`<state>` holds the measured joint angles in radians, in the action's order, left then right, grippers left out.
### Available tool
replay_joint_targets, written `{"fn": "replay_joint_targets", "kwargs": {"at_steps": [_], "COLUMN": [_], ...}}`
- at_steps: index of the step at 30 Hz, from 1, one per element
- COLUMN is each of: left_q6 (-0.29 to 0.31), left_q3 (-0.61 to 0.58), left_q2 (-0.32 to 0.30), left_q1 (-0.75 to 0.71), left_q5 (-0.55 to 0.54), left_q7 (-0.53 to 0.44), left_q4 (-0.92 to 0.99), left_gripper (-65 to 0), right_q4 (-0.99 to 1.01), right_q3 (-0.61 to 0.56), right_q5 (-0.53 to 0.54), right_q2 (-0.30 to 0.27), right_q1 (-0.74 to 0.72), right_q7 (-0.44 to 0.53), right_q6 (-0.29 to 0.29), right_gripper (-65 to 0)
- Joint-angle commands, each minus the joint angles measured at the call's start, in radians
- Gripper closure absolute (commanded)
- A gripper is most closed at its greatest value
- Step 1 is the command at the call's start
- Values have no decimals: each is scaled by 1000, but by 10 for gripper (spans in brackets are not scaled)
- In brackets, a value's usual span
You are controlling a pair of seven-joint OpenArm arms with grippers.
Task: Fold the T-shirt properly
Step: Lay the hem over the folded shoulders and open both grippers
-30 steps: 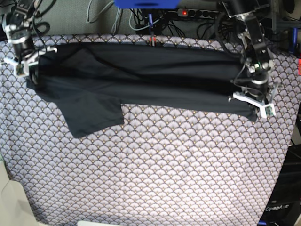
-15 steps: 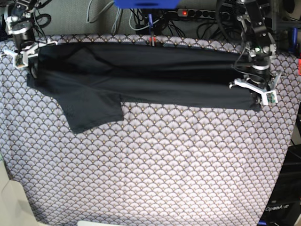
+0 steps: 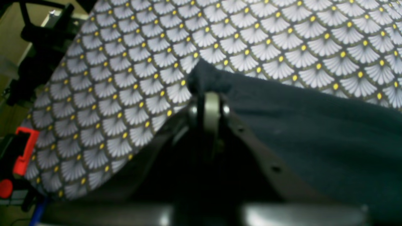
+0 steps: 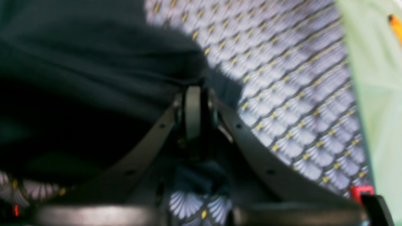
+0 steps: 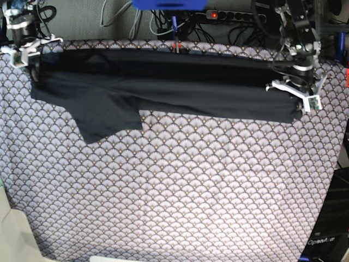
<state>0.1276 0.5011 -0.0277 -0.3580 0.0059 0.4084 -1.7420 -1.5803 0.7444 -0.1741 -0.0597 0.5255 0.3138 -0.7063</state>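
Note:
The black T-shirt [image 5: 163, 87] lies stretched in a long band across the far part of the table, with one sleeve [image 5: 109, 117] sticking out toward the front at the left. My left gripper [image 5: 299, 103] is shut on the shirt's right end; the left wrist view shows its jaws [image 3: 211, 94] closed, pinching a corner of the dark cloth [image 3: 314, 135]. My right gripper [image 5: 24, 54] is shut on the shirt's left end; the right wrist view shows it [image 4: 193, 91] closed on a fold of cloth [image 4: 94, 62].
The table is covered by a fan-patterned cloth [image 5: 191, 191]. A red clamp [image 5: 176, 48] sits at the back edge, with a power strip [image 5: 229, 15] and cables behind it. A pale surface [image 5: 11, 229] lies beyond the front left edge.
Both grippers have moved toward the back of the table with the shirt's ends. The shirt now lies farther back, tauter and straighter.

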Motion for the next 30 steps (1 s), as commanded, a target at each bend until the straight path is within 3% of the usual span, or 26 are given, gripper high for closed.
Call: {"fn": "replay_joint_targets", "kwargs": {"at_steps": [1,12,23,30], "left_q6": [-7,-7,-6,-6], "left_q3": [3,3,1,1], "left_q2": [-8,-11,-30,-27], "left_q1": [-8,-36,-52,-68], "left_q5": [1,3,1,1], "left_q7": [-24,-24,-24,-30], "left_q4": [-25,-13,30,30], "left_gripper": [0,0,0,-239], "right_q4": [4,134,154,160], "right_q3": [10,54,54,53], "right_q5": [11,8,6,6], "right_q2": [-12,-13,-12,-29], "right_q1": [17,22,14,-40], "right_q7": [35,152,137,-66], "right_q6": [8,8,8,8], "right_gripper": [0,0,0,0]}}
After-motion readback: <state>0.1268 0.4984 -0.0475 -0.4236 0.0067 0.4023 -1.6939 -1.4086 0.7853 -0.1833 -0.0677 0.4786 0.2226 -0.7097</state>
